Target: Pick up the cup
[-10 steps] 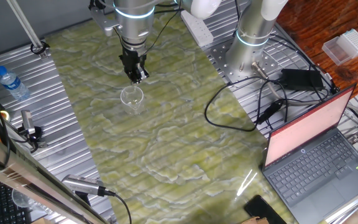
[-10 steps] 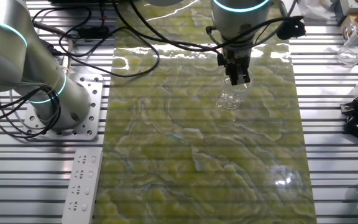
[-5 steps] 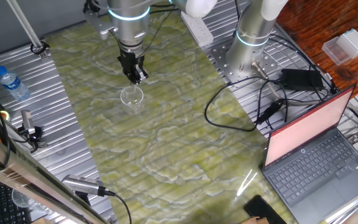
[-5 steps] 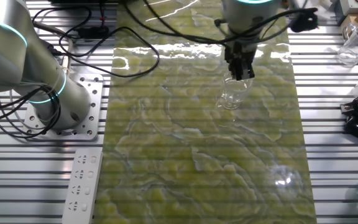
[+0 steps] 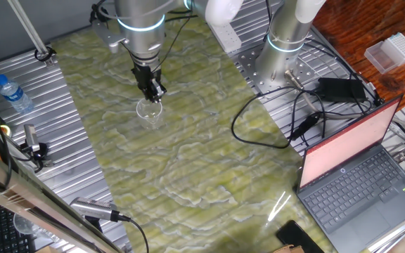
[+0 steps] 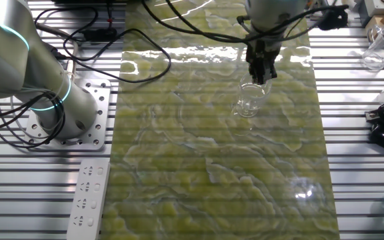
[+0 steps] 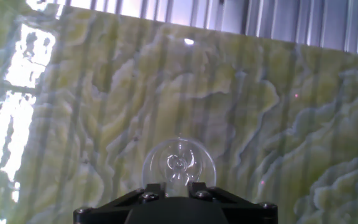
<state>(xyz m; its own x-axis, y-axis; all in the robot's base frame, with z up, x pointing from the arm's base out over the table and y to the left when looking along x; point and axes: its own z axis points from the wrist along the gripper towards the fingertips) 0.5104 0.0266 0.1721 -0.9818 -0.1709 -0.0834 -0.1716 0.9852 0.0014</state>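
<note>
The cup (image 5: 148, 112) is small, clear and upright on the green marbled mat. It also shows in the other fixed view (image 6: 248, 101) and, from above, in the hand view (image 7: 179, 163). My gripper (image 5: 150, 91) hangs just above the cup's far rim, also seen in the other fixed view (image 6: 261, 72). Its fingers stand a narrow gap apart, narrower than the cup, and hold nothing. In the hand view the gripper (image 7: 176, 188) sits at the bottom edge, with the cup's rim showing between the finger mounts. The fingertips are hidden there.
A water bottle with a blue cap (image 5: 13, 93) lies on the ribbed metal at the left. A second arm's base (image 5: 281, 53), black cables (image 5: 287, 119) and a laptop (image 5: 361, 165) are at the right. A power strip (image 6: 87, 200) lies near the back.
The gripper has moved a short way over the cup toward its far rim. The cup has stayed in place.
</note>
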